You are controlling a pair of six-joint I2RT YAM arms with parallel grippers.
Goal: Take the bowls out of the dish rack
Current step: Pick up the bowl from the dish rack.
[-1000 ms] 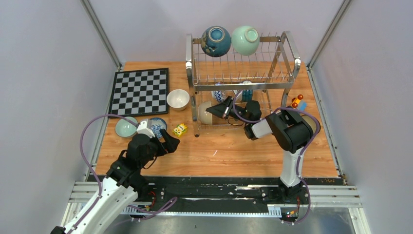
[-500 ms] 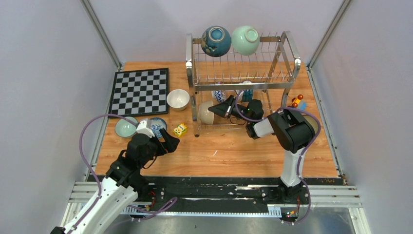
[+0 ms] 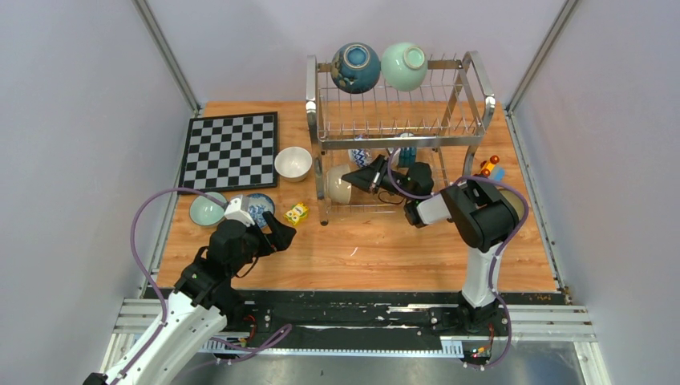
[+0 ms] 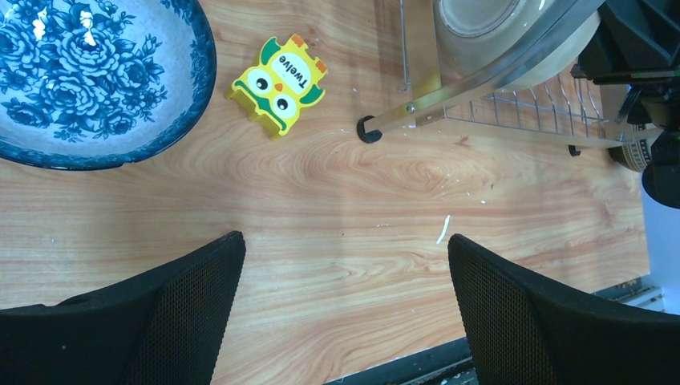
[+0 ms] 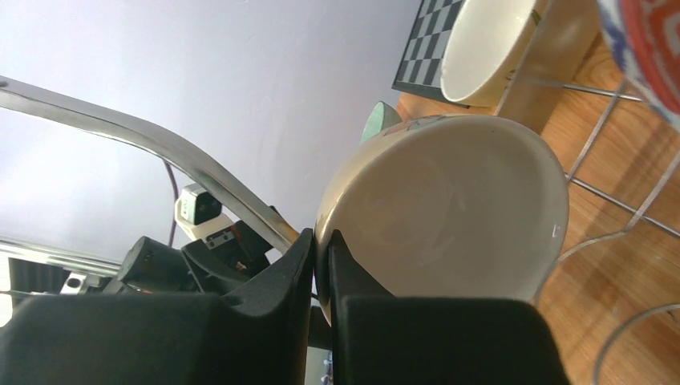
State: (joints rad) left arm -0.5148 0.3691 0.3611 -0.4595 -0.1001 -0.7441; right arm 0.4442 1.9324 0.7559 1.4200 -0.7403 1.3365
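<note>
Three bowls (image 3: 293, 163) sit on the table (image 3: 385, 257) at centre left, while the dish rack (image 3: 473, 88), upper centre, holds two on top and more below. The right gripper (image 5: 322, 241) pinches a cream bowl (image 5: 449, 208) by its rim in the lower tier. The left gripper (image 4: 345, 245) gapes wide and empty at lower left.

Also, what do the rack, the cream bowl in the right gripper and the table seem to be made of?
Rack: metal, thin wire on polished chrome-like tubes, bright reflections. Cream bowl, pinched by the right gripper: probably glazed ceramic, smooth with soft shine. Table: wood or wood-look laminate, grain visible; which one is unclear.
</note>
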